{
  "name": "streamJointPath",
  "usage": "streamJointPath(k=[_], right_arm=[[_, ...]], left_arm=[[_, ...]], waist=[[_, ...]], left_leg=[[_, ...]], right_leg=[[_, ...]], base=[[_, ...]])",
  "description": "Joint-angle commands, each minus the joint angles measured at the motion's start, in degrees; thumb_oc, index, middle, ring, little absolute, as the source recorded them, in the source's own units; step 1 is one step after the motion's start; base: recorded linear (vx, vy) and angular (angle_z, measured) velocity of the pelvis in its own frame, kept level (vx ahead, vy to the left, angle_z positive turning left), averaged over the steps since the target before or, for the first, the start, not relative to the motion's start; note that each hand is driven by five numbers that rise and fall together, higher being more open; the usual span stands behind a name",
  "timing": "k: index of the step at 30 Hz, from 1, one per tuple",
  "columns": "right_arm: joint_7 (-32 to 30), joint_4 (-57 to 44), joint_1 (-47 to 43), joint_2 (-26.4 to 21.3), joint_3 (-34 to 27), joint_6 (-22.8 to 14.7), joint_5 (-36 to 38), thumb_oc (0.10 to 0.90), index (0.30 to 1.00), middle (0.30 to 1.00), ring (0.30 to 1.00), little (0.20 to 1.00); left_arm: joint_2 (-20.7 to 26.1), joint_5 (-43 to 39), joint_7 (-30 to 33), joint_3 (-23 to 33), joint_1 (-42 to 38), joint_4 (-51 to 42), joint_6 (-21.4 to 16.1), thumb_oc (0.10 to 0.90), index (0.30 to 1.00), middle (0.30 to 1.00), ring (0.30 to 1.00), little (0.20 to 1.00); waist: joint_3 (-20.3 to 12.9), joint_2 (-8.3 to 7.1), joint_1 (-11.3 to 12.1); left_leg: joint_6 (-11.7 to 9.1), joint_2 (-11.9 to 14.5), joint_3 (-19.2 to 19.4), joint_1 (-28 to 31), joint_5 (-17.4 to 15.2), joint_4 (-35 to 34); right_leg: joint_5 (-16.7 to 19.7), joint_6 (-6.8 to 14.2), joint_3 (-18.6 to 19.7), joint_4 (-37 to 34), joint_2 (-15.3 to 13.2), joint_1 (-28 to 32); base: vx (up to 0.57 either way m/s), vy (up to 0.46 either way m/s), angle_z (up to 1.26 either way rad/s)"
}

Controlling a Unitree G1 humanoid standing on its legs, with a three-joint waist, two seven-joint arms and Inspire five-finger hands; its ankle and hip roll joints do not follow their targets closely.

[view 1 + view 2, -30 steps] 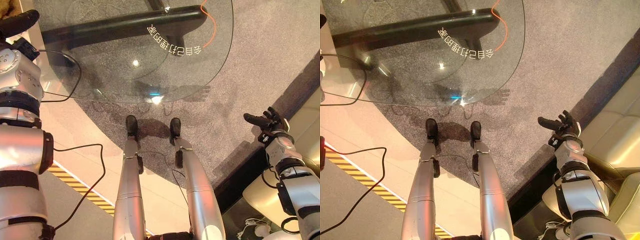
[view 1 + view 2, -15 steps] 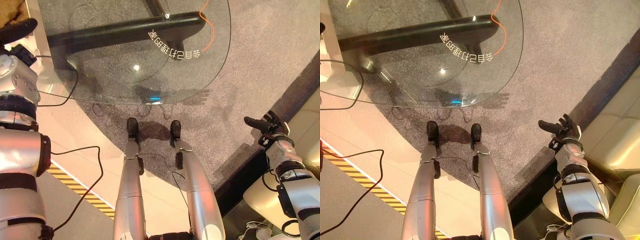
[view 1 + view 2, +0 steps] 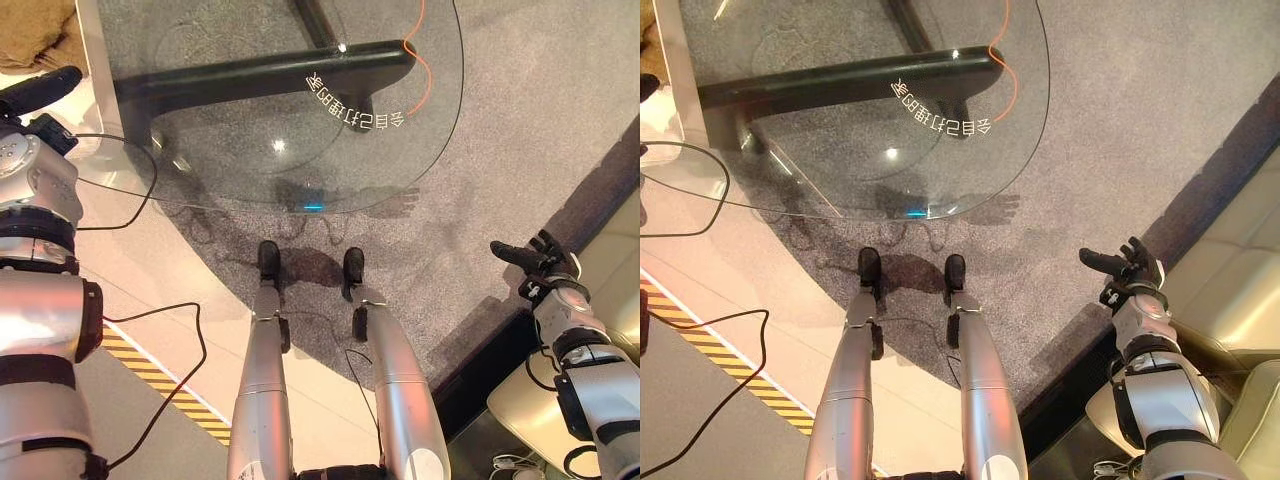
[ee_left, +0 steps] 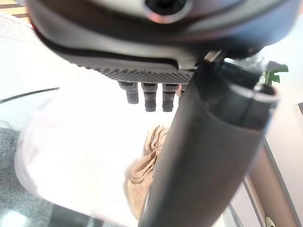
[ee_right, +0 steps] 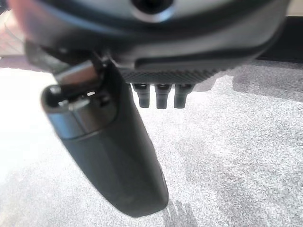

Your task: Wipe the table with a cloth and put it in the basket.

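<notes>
A crumpled tan cloth (image 3: 38, 38) lies on a pale surface at the far left, beside the round glass table (image 3: 400, 160). In the left wrist view the cloth (image 4: 144, 172) shows past my left hand (image 4: 203, 156), a little way off and untouched. My left hand (image 3: 40, 90) hovers just short of the cloth, thumb and fingers straight and holding nothing. My right hand (image 3: 540, 262) hangs out to the right over grey carpet, far from the table. Its fingers (image 5: 161, 97) are spread and empty.
A black beam (image 3: 260, 75) of the table's base shows through the glass, and an orange cord (image 3: 420, 60) lies across the far part. A cream sofa (image 3: 1230, 290) stands close to my right arm. Yellow-black floor tape (image 3: 160, 385) runs at lower left.
The whole picture has shifted downward, so the camera moved, and the tan cloth has come into sight at the top left. My left hand has opened, and my right hand keeps its open pose.
</notes>
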Motion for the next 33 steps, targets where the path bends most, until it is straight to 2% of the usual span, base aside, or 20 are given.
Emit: streamJointPath(k=[1, 6, 15, 18, 22, 27, 33], right_arm=[[0.40, 2.77, 4.39, -8.13, -2.30, -3.15, 0.50, 0.800, 0.900, 0.900, 0.900, 0.900], [0.24, 2.41, 5.31, -7.99, -2.69, -3.71, 0.20, 0.800, 0.900, 0.900, 0.900, 0.900], [-0.16, 2.10, 7.41, -7.44, -3.63, -3.76, 0.66, 0.800, 0.900, 0.900, 0.900, 0.900], [-0.59, 1.65, 8.56, -6.80, -3.75, -4.17, 0.82, 0.800, 0.900, 0.900, 0.900, 0.900], [-1.13, 1.07, 10.77, -5.77, -4.60, -4.94, 0.84, 0.800, 0.900, 0.900, 0.900, 0.900], [-2.34, -0.30, 14.36, -3.90, -5.74, -5.42, 0.29, 0.800, 0.900, 0.900, 0.900, 0.900], [-4.23, -1.13, 18.37, -1.72, -7.39, -4.78, -3.20, 0.800, 0.900, 0.900, 0.900, 0.900]], left_arm=[[4.11, -0.38, 0.31, 2.70, 0.48, 0.33, -3.19, 0.800, 0.900, 0.900, 0.900, 0.900], [4.55, -1.14, 0.02, 3.86, 2.25, -0.40, -4.11, 0.800, 0.900, 0.900, 0.900, 0.900], [5.24, 2.40, 4.06, 6.36, 6.01, -3.31, -8.59, 0.800, 0.900, 0.900, 0.900, 0.900], [5.36, 3.17, 5.37, 7.37, 7.54, -4.44, -10.88, 0.800, 0.900, 0.900, 0.900, 0.900], [4.86, 4.85, 7.34, 9.72, 10.88, -7.11, -15.86, 0.800, 0.900, 0.900, 0.900, 0.900], [3.80, 7.37, 8.90, 12.96, 16.52, -10.98, -19.13, 0.800, 0.900, 0.900, 0.900, 0.900], [0.23, 10.94, 7.78, 17.21, 25.97, -14.82, -18.19, 0.800, 0.900, 0.900, 0.900, 0.900]], waist=[[-1.39, 2.99, -1.08], [-1.38, 3.27, -1.03], [-1.39, 3.44, -0.32], [-1.50, 3.49, -0.15], [-2.09, 3.50, 0.24], [-3.67, 3.44, 0.79], [-6.74, 4.12, 1.74]], left_leg=[[1.76, -0.91, 0.58, 0.59, -7.90, 7.99], [1.82, -1.04, 0.71, 0.89, -7.69, 7.77], [1.79, -1.29, 0.58, 1.84, -7.65, 7.59], [1.73, -1.40, 0.61, 2.54, -7.49, 7.09], [1.55, -1.74, 0.64, 3.94, -7.14, 5.83], [1.19, -2.22, 0.91, 7.19, -6.61, 3.04], [1.00, -3.36, 1.53, 12.72, -5.82, -2.09]], right_leg=[[-2.56, 2.77, 1.35, -5.01, 1.00, 5.53], [-2.48, 2.72, 1.39, -5.12, 1.04, 5.73], [-2.45, 2.71, 1.36, -5.40, 0.90, 6.78], [-2.31, 2.83, 1.36, -5.83, 0.88, 7.40], [-2.03, 2.97, 1.28, -6.96, 0.71, 8.76], [-1.43, 3.49, 0.94, -9.36, 0.23, 11.84], [-0.84, 3.97, 0.00, -13.25, -0.86, 17.52]], base=[[0.00, 0.000, 0.00], [0.00, 0.000, 0.00], [0.00, 0.000, 0.00], [0.00, 0.000, 0.00], [0.00, 0.000, 0.00], [0.01, -0.006, 0.00], [0.04, 0.014, 0.05]])
